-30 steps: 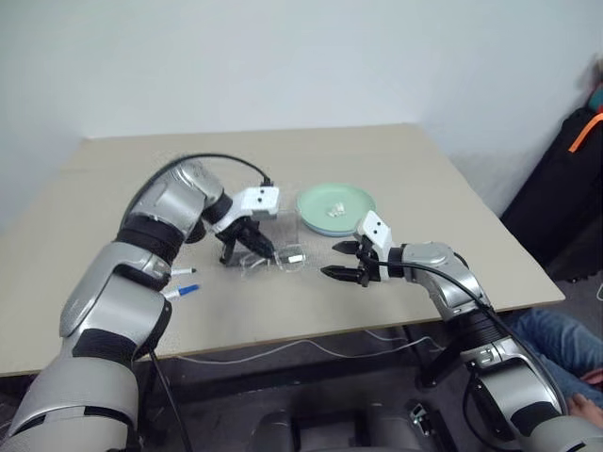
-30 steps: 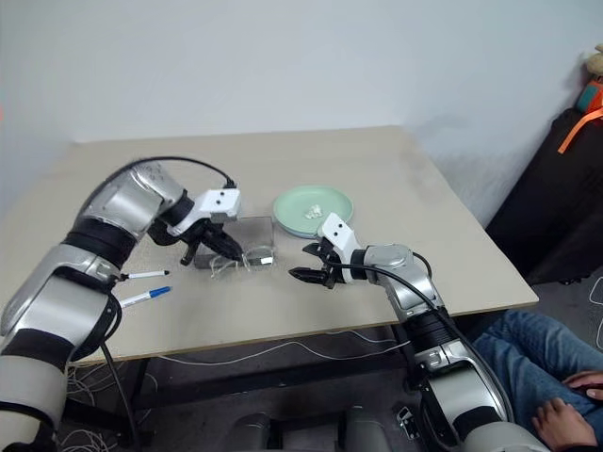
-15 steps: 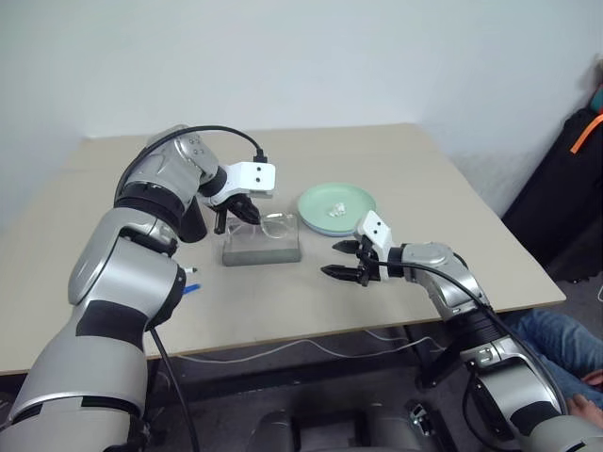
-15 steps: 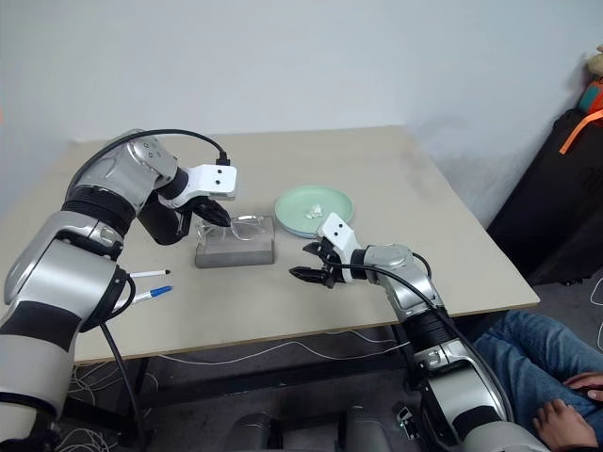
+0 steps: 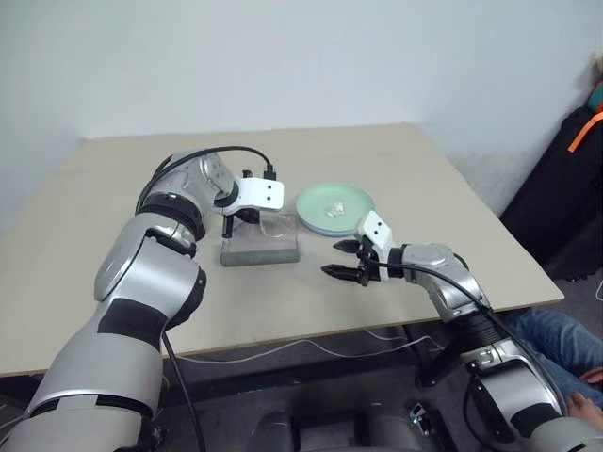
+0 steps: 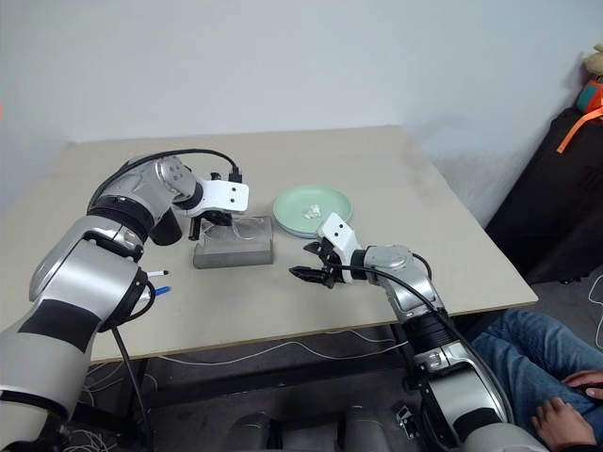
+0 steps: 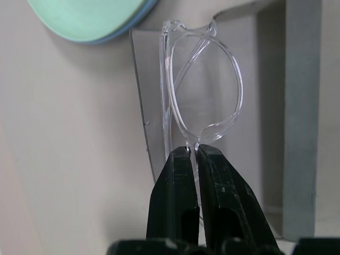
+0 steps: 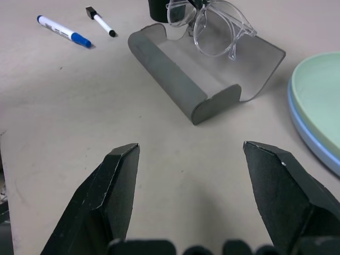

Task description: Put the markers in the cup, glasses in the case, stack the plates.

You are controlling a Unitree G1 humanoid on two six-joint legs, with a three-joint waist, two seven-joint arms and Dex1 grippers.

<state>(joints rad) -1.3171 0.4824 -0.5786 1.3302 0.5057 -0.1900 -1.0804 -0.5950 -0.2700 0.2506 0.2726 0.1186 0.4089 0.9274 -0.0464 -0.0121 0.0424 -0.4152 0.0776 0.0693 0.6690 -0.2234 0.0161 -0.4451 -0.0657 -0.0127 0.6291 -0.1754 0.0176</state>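
A plain beige rectangular bench (image 6: 396,179) stands against a white wall. A flat grey rectangular case (image 6: 234,250) with its translucent lid open lies near the middle. Just beside it, on the robot's right, sits a mint green round plastic plate (image 6: 313,208) stacked on a light blue plate (image 8: 313,146). Well apart on the left lie two slim white markers, one with a blue cap (image 8: 59,31), one with a black cap (image 8: 100,20), near each other.

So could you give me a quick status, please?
Left gripper shut on glasses, over open case. Right gripper open, idle. Plates stacked, markers still out.
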